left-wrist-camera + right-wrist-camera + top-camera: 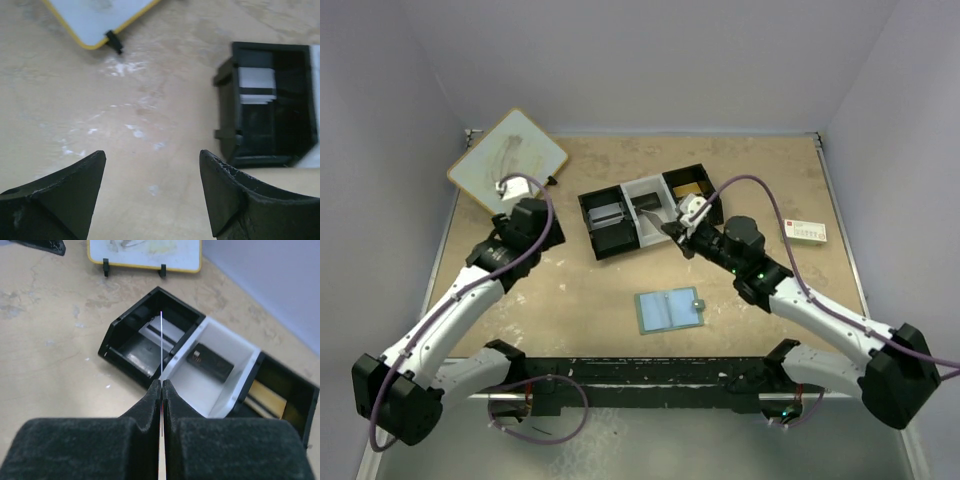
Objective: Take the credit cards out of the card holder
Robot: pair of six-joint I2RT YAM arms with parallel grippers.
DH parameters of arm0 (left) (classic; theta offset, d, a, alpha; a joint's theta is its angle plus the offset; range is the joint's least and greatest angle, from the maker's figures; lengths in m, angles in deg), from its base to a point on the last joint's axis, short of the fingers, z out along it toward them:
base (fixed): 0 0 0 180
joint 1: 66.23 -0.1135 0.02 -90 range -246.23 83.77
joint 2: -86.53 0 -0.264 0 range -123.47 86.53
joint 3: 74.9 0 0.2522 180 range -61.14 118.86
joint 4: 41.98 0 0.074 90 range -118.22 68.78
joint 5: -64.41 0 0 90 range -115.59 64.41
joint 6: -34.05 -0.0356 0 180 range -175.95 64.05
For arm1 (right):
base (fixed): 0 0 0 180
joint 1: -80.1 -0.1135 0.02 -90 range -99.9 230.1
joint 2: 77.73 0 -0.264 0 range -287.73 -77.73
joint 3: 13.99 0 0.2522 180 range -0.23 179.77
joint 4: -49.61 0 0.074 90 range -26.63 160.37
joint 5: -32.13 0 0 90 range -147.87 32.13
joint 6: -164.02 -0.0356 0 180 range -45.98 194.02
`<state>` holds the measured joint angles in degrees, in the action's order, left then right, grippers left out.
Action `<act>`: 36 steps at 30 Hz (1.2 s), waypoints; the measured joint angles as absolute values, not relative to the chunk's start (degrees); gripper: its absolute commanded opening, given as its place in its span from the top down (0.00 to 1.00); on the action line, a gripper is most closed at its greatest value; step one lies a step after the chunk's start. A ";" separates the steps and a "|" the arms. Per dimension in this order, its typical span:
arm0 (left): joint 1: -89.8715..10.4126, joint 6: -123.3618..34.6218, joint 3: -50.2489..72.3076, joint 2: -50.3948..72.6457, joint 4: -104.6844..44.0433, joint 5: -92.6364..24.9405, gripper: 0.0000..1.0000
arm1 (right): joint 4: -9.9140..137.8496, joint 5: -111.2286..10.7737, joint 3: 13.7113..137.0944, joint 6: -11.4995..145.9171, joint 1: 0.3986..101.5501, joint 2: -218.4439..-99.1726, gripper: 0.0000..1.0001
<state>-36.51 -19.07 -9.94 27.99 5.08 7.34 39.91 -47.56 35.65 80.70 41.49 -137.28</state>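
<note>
Nearest the arm bases, the flat grey-green folding card holder lies open on the beige table. Its pale-blue pocket panels face up and its small clasp tab points right. Whether any card sits in its pockets I cannot tell.

Just beyond it, the right gripper is clenched on 1 thin pale plastic credit card. The card is seen edge-on, upright between the pads, over the near side of the black-and-white 3-compartment tray.

In the tray, the left black compartment holds a pale bluish-grey card. The white middle compartment holds a small dark rectangular object, and the right black compartment holds an orange-gold card.

The left gripper is released, its jaws spread wide with nothing between them. It hangs above bare table to the left of the tray.

Farther off, a white box with red and green print lies near the right edge. A white yellow-rimmed board sits at the far left corner.
</note>
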 measured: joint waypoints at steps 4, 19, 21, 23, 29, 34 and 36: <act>-46.31 -21.69 -10.84 27.99 7.07 6.05 0.26 | 38.53 -45.14 41.26 88.94 41.36 -144.95 1.00; -47.46 -22.34 -12.43 39.27 8.14 12.83 0.25 | 41.09 -43.74 64.13 111.21 37.60 -175.83 1.00; -47.46 -22.32 -12.43 38.74 8.19 13.24 0.25 | 41.29 -44.11 66.16 113.20 37.29 -179.05 1.00; -47.46 -22.34 -12.43 38.26 8.30 13.48 0.25 | 41.81 -44.90 67.62 115.08 37.25 -181.69 1.00; -47.46 -22.32 -12.43 38.15 8.34 13.90 0.25 | 43.93 -46.51 72.15 119.91 37.29 -188.25 1.00; -47.46 -22.32 -12.43 38.35 8.36 13.90 0.25 | 46.33 -48.11 76.76 123.21 37.27 -192.64 1.00; -47.46 -22.32 -12.43 38.44 8.36 13.92 0.25 | 47.23 -48.85 78.29 124.59 37.19 -193.84 1.00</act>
